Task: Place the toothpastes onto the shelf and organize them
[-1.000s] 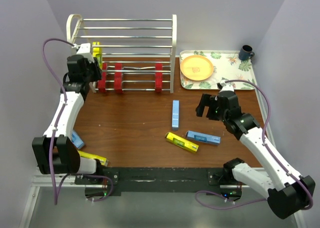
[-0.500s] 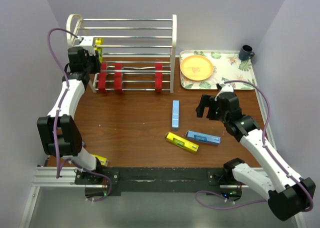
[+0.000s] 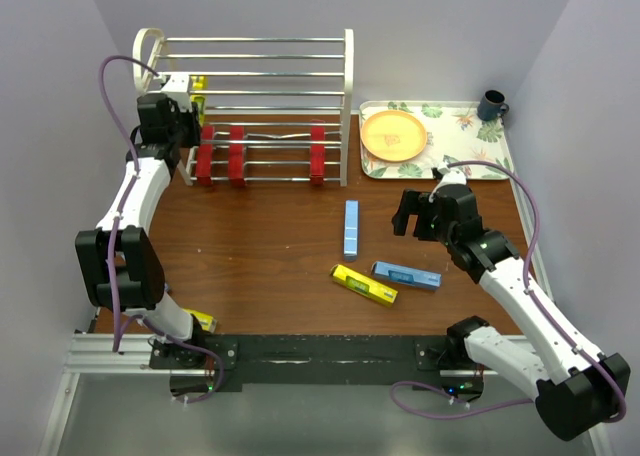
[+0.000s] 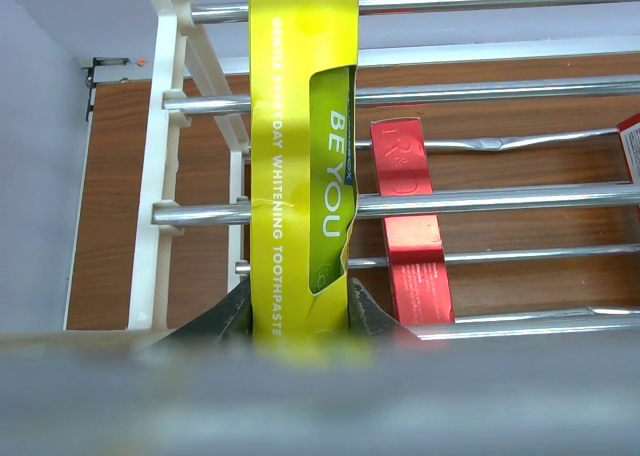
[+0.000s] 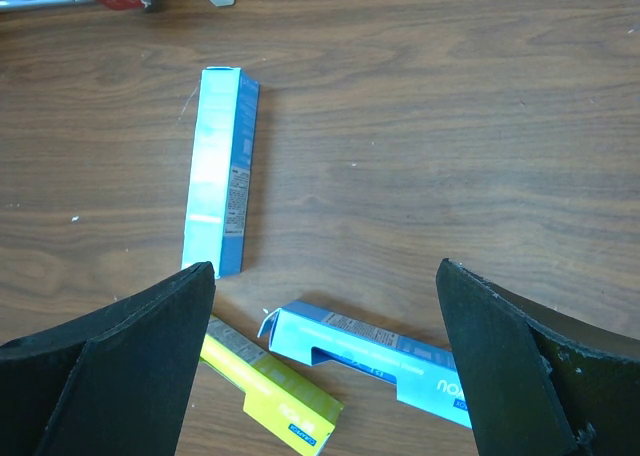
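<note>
So the yellow carton (image 4: 300, 176) is the one in play: it's pinched between the fingers of the left tool (image 4: 300, 321), which is closed tight on its lower end. It's poking up in front of the bars at the left end of the shelf (image 4: 165, 156). Down the side you can read "EVERY DAY WHITENING TOOTHPASTE", and "BE YOU" in white on the green panel. The red one next to it has embossed lettering I can't make out.

Three red cartons (image 3: 237, 156) already sit across the shelf's lower bars, two close together on the left and one further right. The yellow one is just beside the leftmost red, higher up.

My read is that we're mid-placement with the first yellow. The next move looks like letting go. The bars are slick and the box is slim, so lining it up matters.

Out on the worktop (image 3: 260, 236) there's a light blue carton (image 3: 351, 228) lying lengthwise. Near it, a second yellow box (image 3: 364, 284) and another blue box (image 3: 406, 275) almost touch at their ends. One more yellow (image 3: 200, 319) is by the left arm's base. Only two blues show.

The right tool (image 5: 325, 266) hangs over that loose pile with its jaws spread wide, holding nothing. Off to the right is the floral tray (image 3: 470, 126) with an orange plate (image 3: 393, 134) and a dark mug (image 3: 491, 105).
</note>
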Robot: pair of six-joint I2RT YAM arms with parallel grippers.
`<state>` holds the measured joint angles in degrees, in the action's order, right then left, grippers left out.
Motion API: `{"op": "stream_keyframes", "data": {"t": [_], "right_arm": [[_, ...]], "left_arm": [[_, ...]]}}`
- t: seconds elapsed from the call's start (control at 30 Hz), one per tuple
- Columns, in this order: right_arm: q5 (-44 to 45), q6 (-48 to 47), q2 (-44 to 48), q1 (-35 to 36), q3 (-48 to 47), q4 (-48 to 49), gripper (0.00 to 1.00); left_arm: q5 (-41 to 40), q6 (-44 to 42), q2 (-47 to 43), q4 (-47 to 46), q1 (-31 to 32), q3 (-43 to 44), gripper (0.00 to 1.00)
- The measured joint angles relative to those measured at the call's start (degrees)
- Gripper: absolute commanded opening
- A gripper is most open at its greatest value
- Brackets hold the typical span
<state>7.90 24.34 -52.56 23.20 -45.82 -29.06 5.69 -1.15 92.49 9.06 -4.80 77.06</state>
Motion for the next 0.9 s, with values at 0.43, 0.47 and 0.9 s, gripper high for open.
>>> {"op": "stream_keyframes", "data": {"t": [0.43,0.47,0.9], "right_arm": [[0.0,0.0,0.0,0.0,0.3,0.0,0.98],[0.0,0.0,0.1,0.0,0.3,0.0,0.98],[0.0,0.0,0.1,0.0,0.5,0.0,0.98]], "left_arm": [[-0.2,-0.1,0.0,1.8,0.0,0.7,0.44],[-0.2,-0.1,0.0,2.0,0.0,0.9,0.45],[-1.2,-0.1,0.0,2.7,0.0,1.2,0.75]]}}
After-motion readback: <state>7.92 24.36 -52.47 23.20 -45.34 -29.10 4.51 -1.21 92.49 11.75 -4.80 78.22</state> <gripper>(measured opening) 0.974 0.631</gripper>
